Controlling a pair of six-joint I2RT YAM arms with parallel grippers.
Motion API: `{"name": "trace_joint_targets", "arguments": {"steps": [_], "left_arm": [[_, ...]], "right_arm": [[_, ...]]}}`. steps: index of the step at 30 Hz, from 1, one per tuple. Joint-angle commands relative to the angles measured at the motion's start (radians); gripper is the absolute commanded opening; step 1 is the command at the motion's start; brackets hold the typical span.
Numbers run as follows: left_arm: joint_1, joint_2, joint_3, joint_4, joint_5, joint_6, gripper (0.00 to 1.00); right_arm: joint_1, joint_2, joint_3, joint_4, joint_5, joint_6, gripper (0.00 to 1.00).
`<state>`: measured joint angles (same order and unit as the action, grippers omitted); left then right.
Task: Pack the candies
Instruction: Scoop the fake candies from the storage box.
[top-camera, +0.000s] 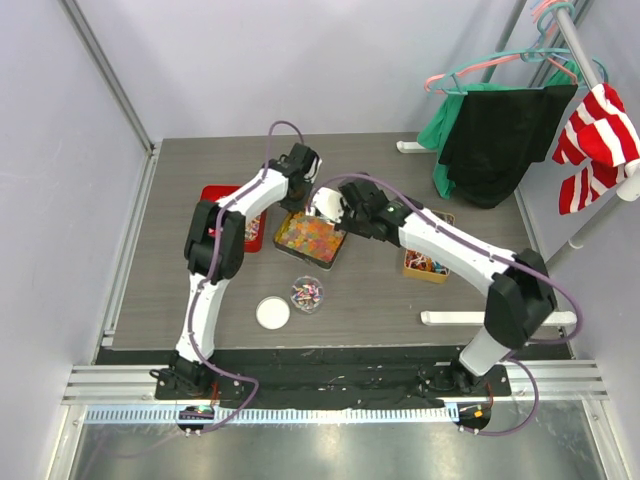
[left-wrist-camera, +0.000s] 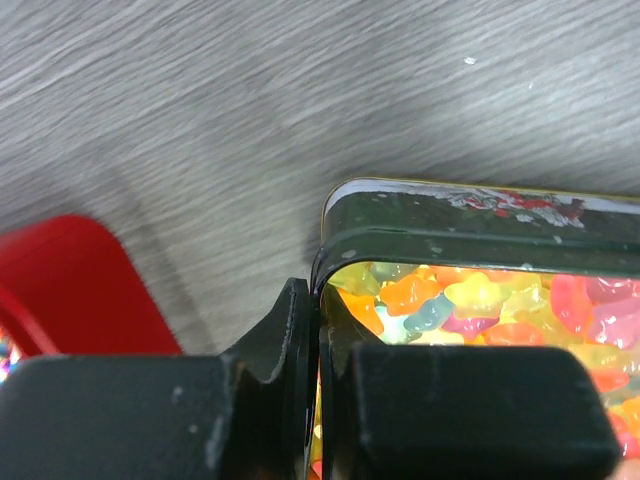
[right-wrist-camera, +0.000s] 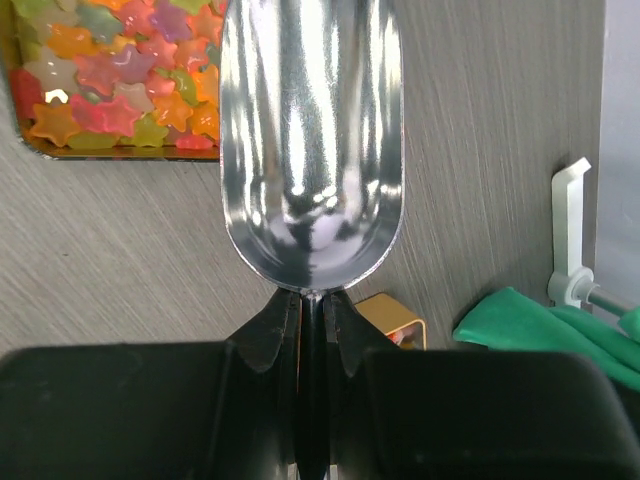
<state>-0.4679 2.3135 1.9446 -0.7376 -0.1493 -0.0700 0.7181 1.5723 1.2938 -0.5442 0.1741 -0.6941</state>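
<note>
Candies (left-wrist-camera: 480, 295) (glossy star-shaped gummies) fill a metal tin (left-wrist-camera: 450, 225) at mid-table. Left gripper (left-wrist-camera: 318, 340) pinches the tin's wall between its fingers. The right gripper (right-wrist-camera: 312, 310) is clamped on the handle of a shiny scoop (right-wrist-camera: 312, 150), whose bowl sits at the tin's corner.

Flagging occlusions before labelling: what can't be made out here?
- Front of the scoop: right wrist, cut off by top edge.
- Contents of the red tray: left wrist, blurred; top view, left arm covers part.
- Contents of the yellow box: top view, right arm overlaps it.
- Kinds of candies in the cup: top view, too small.
</note>
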Motion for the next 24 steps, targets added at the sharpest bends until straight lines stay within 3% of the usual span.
{"name": "trace_joint_targets", "arguments": {"steps": [1,9,17,24], "left_arm": [[0.020,-0.164,-0.102,0.263,-0.105,-0.010,0.00],[0.029,-0.327,-0.291,0.495,-0.093,-0.053,0.00],[0.029,-0.322,-0.276,0.463,-0.084,-0.051,0.00],[0.029,-0.327,-0.265,0.449,-0.055,-0.057,0.00]], "right_arm": [[0.006,0.049,0.133,-0.095,0.034,-0.051,0.01],[0.027,0.169,0.341,-0.272,0.157,-0.123,0.01],[0.075,0.273,0.412,-0.402,0.297,-0.179,0.01],[0.122,0.373,0.459,-0.382,0.499,-0.267,0.01]]}}
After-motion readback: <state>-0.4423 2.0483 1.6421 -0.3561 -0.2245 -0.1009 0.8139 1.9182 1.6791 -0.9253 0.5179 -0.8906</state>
